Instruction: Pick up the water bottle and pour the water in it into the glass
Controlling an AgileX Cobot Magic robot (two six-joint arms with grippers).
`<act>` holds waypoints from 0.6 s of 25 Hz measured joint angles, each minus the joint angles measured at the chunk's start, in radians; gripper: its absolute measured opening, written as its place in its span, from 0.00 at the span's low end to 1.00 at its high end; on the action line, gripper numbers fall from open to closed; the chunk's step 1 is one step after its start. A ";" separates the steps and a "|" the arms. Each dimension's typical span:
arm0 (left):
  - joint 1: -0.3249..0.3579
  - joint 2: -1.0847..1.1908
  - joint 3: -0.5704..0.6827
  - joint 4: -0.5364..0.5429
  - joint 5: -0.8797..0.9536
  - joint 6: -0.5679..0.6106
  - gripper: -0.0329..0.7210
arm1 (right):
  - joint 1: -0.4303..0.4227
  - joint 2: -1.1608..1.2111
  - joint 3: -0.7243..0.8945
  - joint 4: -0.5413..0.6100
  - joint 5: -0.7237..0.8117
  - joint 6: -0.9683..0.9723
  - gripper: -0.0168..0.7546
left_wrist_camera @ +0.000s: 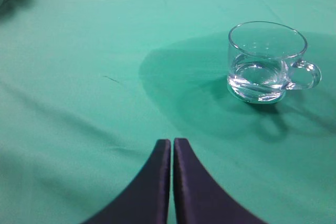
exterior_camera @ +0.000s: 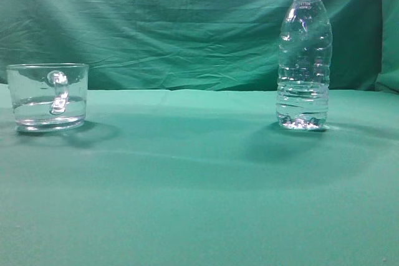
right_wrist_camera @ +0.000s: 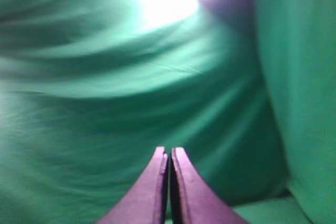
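The bottle (exterior_camera: 303, 54) stands uncapped, well apart from the mug (exterior_camera: 47, 96) on the worktop (exterior_camera: 199, 185), leaving pouring room; left pincer (left_wrist_camera: 172, 145) and right pincer (right_wrist_camera: 169, 153) are pressed closed, empty

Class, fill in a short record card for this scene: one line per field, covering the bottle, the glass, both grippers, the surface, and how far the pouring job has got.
water bottle: upright on the right of the exterior view, cap off, untouched
glass: upright on the left, handle toward the camera, a shallow layer of clear liquid at the bottom
left gripper: shut, holding nothing, short of the glass
right gripper: shut, holding nothing, facing the green backdrop
surface: green cloth
task stage: bottle not yet picked up
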 joint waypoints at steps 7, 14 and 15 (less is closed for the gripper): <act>0.000 0.000 0.000 0.000 0.000 0.000 0.04 | 0.000 -0.021 0.064 0.603 0.279 -0.861 0.02; 0.000 0.000 0.000 0.000 0.000 0.000 0.04 | 0.000 -0.224 0.309 0.827 0.282 -1.140 0.02; 0.000 0.000 0.000 0.000 0.000 0.000 0.04 | 0.000 -0.255 0.356 0.830 0.283 -1.142 0.02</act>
